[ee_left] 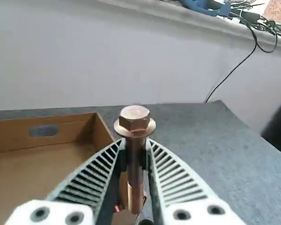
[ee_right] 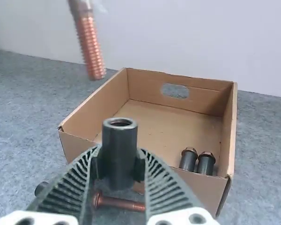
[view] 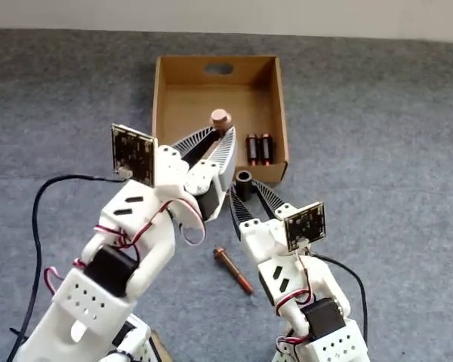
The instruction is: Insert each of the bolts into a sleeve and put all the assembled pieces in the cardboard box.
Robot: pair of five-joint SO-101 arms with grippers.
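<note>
Left pincer [ee_left: 134, 145] clenched on bolt [ee_left: 136, 121], upright w/ threads down, over cardboard box [view: 160, 98] near wall; right pincer [ee_right: 118, 157] grips sleeve [ee_right: 118, 136] bore-up just outside that wall, axes not yet aligned.

Nothing written, numbered or signed could be read. The cardboard box [view: 158, 98] carried no legible print, and any marks on the circuit board [view: 133, 154] just beside the box's near corner were too small to make out.

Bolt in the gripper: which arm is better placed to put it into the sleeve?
Probably left: the left gripper holds the bolt upright, thread down, higher than the sleeve, which the right gripper holds opening up.
</note>
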